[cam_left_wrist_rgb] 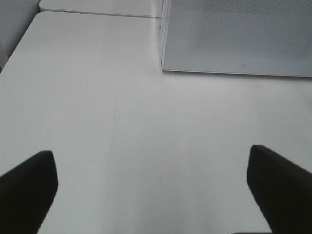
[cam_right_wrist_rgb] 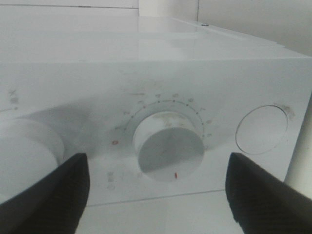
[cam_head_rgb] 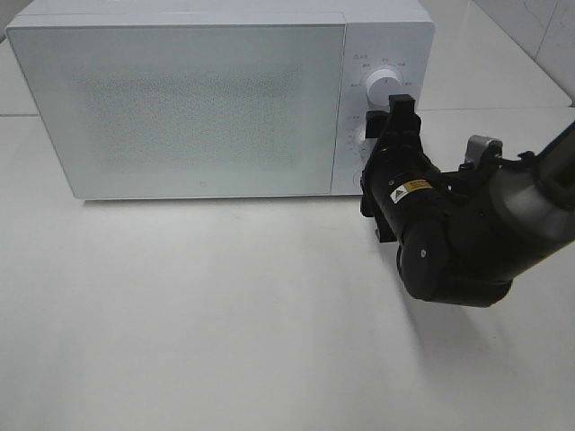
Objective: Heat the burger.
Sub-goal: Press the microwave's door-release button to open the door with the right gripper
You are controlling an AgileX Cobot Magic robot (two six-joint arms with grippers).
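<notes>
Microwave oven (cam_head_rgb: 180, 99), white, on a white table (cam_left_wrist_rgb: 97, 107), with its frosted door (cam_head_rgb: 180, 112) shut. The right gripper (cam_head_rgb: 401, 106) faces the oven's control panel; its 2 fingers (cam_right_wrist_rgb: 48, 195) are spread wide to either side of the timer dial (cam_right_wrist_rgb: 169, 147), clear of it, and hold nothing. The left gripper (cam_left_wrist_rgb: 151, 195) hangs over bare table in front of the oven's door corner, jaws wide and empty. Where the burger is cannot be told from these views.

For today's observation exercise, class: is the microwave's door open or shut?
Shut. The microwave door lies flush beside the control panel, with no gap showing along its edges.
</notes>
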